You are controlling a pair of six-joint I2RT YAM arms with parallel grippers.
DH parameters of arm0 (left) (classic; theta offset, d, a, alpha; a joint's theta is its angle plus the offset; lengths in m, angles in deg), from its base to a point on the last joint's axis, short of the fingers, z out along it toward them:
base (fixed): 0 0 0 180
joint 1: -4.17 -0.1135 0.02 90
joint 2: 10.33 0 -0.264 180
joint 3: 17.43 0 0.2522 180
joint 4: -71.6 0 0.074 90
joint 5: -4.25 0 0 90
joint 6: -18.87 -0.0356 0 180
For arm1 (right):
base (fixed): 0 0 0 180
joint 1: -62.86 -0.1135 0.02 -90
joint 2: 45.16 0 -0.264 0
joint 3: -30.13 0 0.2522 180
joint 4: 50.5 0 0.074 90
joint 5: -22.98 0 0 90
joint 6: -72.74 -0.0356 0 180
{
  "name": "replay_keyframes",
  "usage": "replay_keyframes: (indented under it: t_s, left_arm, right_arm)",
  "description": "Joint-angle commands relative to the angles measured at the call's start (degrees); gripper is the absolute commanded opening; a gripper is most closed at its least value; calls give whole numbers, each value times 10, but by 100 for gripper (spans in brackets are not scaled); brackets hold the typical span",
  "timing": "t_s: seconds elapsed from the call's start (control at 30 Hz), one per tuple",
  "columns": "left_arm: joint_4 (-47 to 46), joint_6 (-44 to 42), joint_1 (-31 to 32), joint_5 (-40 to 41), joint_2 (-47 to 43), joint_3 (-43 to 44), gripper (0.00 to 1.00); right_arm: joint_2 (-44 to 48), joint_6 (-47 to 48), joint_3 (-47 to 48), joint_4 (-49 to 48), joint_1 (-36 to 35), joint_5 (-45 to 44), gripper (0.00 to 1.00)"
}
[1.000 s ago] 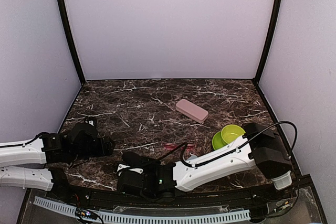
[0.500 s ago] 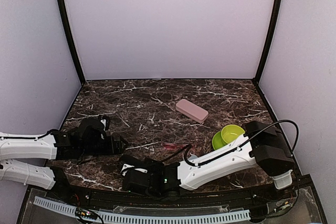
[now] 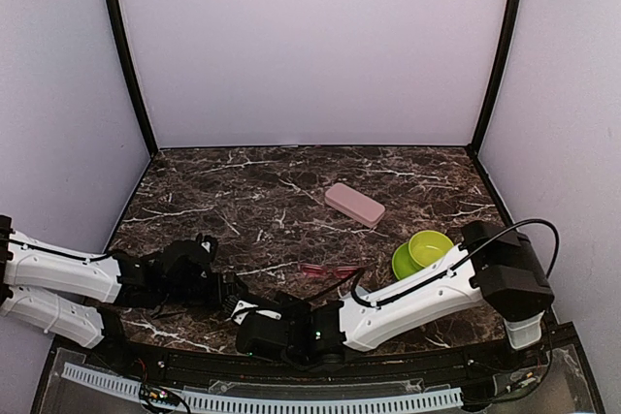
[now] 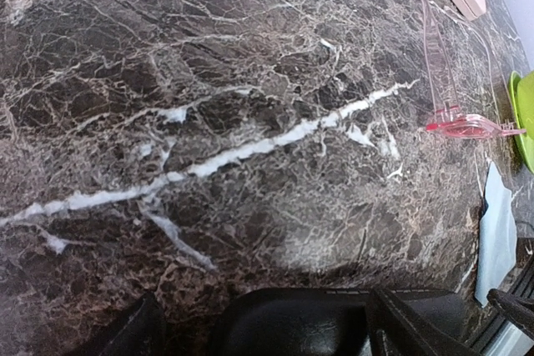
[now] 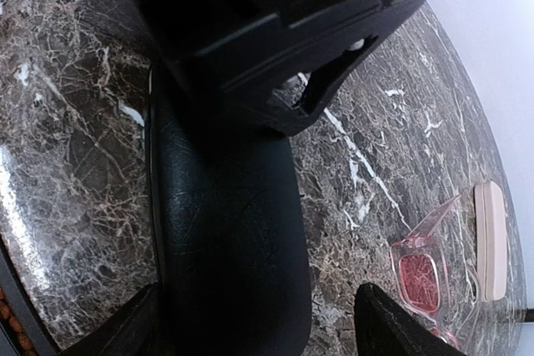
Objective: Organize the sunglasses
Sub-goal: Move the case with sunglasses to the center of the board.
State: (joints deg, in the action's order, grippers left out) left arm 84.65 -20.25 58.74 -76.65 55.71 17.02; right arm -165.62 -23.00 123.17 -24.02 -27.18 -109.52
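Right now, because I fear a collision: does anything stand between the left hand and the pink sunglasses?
Nothing visible does. Bare marble table runs from the left hand to the pink sunglasses. The black case lies under the hand, and the light blue cloth lies to the side of that line.

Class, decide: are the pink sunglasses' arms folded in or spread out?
Spread, at least one: the pink sunglasses show a temple stretching away from the front in both wrist views.

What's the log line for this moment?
left gripper: open, at black oblong hard case | right gripper: open, straddling case | translucent pink sunglasses: untouched
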Motion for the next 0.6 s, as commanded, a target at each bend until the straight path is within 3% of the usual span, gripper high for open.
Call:
replay_keyframes:
  t_s: [0.0,0.57]
  left_arm:
    - [16,18,17,28,-1,-17,85]
    - [71,41,66,74,42,8,87]
  right_arm:
    - [30,-20,-19,-40,3,-6,78]
    - [70,-51,-81,-108,6,58,79]
